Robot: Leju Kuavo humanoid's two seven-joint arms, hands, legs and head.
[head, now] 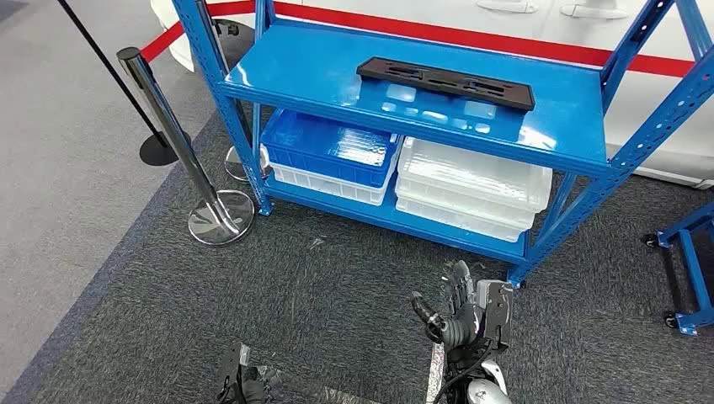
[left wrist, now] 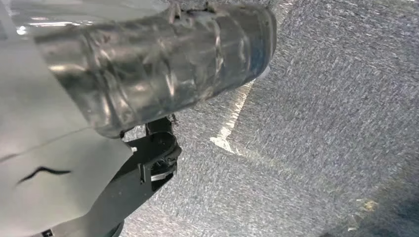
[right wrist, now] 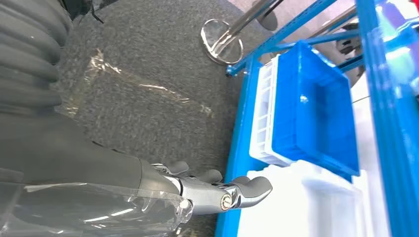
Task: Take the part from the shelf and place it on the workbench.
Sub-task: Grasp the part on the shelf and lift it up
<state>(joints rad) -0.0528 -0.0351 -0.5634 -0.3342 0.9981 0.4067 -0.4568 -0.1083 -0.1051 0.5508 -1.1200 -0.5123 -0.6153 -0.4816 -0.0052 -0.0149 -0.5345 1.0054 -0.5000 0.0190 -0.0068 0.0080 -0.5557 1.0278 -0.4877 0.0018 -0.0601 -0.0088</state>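
The part (head: 446, 82) is a long flat black tray-like piece lying on the top board of the blue shelf (head: 311, 71), toward its right end. My right hand (head: 459, 311) is raised low over the carpet in front of the shelf's right post, well short of the part, its fingers apart and empty. In the right wrist view the same hand (right wrist: 217, 190) reaches toward the shelf's lower board with nothing in it. My left hand (head: 242, 380) just peeks in at the bottom edge of the head view, hanging low, and its fingers are too small to read.
On the lower board sit a blue crate (head: 328, 147) stacked on a white one, and clear white crates (head: 471, 181) beside it. A chrome stanchion (head: 181, 143) with a red belt stands left of the shelf. A blue wheeled frame (head: 690, 269) is at the right. The floor is dark carpet.
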